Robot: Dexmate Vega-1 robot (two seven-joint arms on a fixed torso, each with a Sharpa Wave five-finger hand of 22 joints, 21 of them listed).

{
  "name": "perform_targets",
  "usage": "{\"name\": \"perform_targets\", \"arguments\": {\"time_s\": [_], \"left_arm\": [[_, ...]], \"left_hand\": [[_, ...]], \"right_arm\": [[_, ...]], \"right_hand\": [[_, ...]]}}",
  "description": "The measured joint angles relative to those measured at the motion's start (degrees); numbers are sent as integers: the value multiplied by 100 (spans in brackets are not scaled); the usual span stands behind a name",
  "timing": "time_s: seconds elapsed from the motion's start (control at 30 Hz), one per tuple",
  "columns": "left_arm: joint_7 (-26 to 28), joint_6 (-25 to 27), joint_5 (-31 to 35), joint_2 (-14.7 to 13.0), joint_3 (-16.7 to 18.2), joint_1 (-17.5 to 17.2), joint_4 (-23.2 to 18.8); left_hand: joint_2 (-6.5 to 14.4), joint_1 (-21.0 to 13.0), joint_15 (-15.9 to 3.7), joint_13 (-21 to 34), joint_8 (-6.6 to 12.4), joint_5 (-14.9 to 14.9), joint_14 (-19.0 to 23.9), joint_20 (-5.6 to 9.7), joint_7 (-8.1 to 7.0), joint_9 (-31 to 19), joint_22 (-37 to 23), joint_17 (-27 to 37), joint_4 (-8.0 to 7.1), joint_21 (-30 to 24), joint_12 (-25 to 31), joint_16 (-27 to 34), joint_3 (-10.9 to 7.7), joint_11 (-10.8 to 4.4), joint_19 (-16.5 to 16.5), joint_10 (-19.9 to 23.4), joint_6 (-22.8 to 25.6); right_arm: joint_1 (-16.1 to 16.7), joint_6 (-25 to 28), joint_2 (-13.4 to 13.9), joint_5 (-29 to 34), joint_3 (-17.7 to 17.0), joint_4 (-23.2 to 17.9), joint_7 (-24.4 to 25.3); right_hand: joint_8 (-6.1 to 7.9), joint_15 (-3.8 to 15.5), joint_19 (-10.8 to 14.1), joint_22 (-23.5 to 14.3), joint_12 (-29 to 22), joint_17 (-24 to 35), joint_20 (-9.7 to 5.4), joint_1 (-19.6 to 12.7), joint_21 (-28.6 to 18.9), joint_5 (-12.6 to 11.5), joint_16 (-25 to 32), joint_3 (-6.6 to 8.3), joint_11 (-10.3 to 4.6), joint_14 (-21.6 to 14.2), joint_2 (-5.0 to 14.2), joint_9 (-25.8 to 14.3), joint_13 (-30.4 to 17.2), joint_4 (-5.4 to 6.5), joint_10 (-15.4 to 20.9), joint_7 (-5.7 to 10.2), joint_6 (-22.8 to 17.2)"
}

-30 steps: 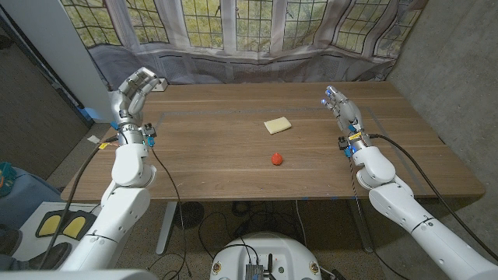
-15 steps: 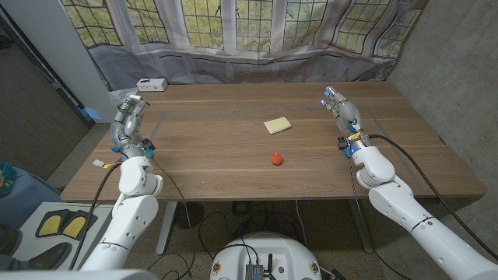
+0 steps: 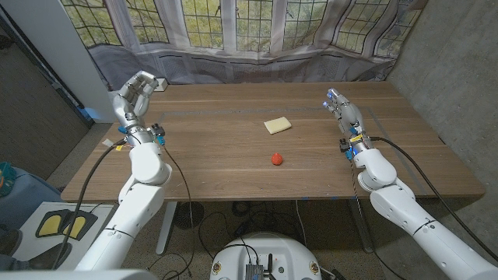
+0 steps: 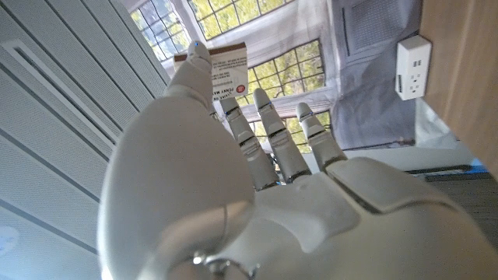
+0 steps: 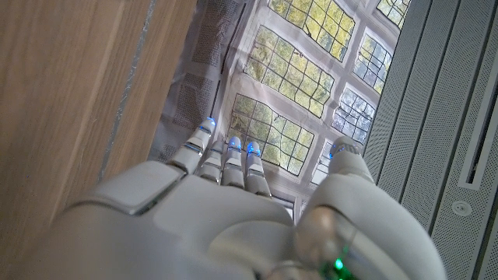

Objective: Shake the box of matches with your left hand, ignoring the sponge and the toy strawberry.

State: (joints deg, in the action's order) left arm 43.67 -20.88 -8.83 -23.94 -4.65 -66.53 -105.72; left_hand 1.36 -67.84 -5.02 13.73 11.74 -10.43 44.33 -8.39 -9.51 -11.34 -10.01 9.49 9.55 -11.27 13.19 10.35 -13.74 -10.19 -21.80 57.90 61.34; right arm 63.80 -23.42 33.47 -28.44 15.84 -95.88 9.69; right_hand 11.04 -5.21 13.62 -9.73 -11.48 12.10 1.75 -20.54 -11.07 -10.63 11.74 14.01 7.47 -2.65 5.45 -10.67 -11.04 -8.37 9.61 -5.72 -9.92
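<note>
My left hand (image 3: 137, 92) is raised above the table's far left corner. In the left wrist view this hand (image 4: 264, 194) pinches the box of matches (image 4: 227, 68), a small box with a printed label, between thumb and fingertips. From the head camera the hand hides the box. My right hand (image 3: 343, 110) stays at the table's right side with its fingers stretched out and nothing in it; the right wrist view shows the same hand (image 5: 233, 210) from behind. On the table's middle lie the yellow sponge (image 3: 277, 124) and, nearer me, the red toy strawberry (image 3: 277, 159).
A white socket box (image 3: 159, 82) sits at the table's (image 3: 218, 163) far left edge just behind my left hand, also seen as the socket box (image 4: 413, 65). Curtained windows (image 3: 257, 31) run behind the table. Cables hang from both wrists.
My left hand dropped down and to the left half a second ago, then rose again to near where it was a second ago. The right hand, sponge and strawberry have stayed put.
</note>
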Motion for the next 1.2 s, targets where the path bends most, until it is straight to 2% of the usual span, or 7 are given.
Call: {"name": "perform_targets", "arguments": {"time_s": [0.13,0.33,0.5,0.6,0.67,0.73,1.2], "left_arm": [[33,239,750,0,0,0,0],[2,1020,2040,-410,-569,469,-292],[-355,1801,3057,-807,-1045,808,-564],[-680,2222,3616,-932,-1183,915,-644],[-1023,2566,4091,-932,-1183,915,-644],[-1387,2835,4553,-1370,-1772,1418,-900],[-3959,3767,6085,-1915,-2816,2594,-1200]], "left_hand": [[0,0,0,2,0,0,0,23,0,4,0,0,0,10,0,0,0,3,78,3,0],[0,0,17,3,0,1,-17,45,0,4,16,0,0,38,-1,0,0,3,153,4,0],[-72,72,63,2,-1,30,-211,347,-4,2,15,0,-35,90,-22,-47,35,25,456,68,3],[-99,99,104,-17,-10,34,-313,438,-133,-4,15,-12,-35,90,-69,-67,35,7,547,208,-1],[-99,99,83,-21,-32,35,-336,447,-171,-5,15,-15,-35,90,-84,-67,35,6,556,209,-24],[-99,99,101,-28,-33,46,-373,487,-171,-5,15,-3,-51,90,-85,-67,51,6,596,209,-24],[-113,114,131,-32,-50,54,-586,620,-125,-26,15,0,-51,113,-113,-67,50,3,875,211,-70]], "right_arm": [[58,-33,2,1,-29,-27,0],[129,-52,4,9,-67,-71,73],[180,-71,11,20,-100,-106,111],[202,-73,14,26,-112,-123,122],[220,-73,15,26,-122,-136,122],[235,-79,16,39,-130,-147,140],[334,-91,16,81,-183,-235,214]], "right_hand": [[0,0,0,0,0,0,0,0,0,0,0,0,0,0,0,0,0,0,0,0,0],[0,0,0,0,0,0,0,0,0,0,0,0,0,0,0,0,0,0,0,0,0],[0,0,0,0,0,0,0,0,0,0,0,0,0,0,0,0,0,0,0,0,0],[0,0,0,0,0,0,0,0,0,0,0,0,0,0,0,0,0,0,0,0,0],[0,0,0,0,0,0,0,0,0,0,0,0,0,0,0,0,0,0,0,0,0],[0,0,0,0,0,0,0,0,0,0,0,0,0,0,0,0,0,0,0,0,0],[0,0,0,0,0,0,0,0,0,0,0,0,0,0,0,0,0,0,0,0,0]]}}
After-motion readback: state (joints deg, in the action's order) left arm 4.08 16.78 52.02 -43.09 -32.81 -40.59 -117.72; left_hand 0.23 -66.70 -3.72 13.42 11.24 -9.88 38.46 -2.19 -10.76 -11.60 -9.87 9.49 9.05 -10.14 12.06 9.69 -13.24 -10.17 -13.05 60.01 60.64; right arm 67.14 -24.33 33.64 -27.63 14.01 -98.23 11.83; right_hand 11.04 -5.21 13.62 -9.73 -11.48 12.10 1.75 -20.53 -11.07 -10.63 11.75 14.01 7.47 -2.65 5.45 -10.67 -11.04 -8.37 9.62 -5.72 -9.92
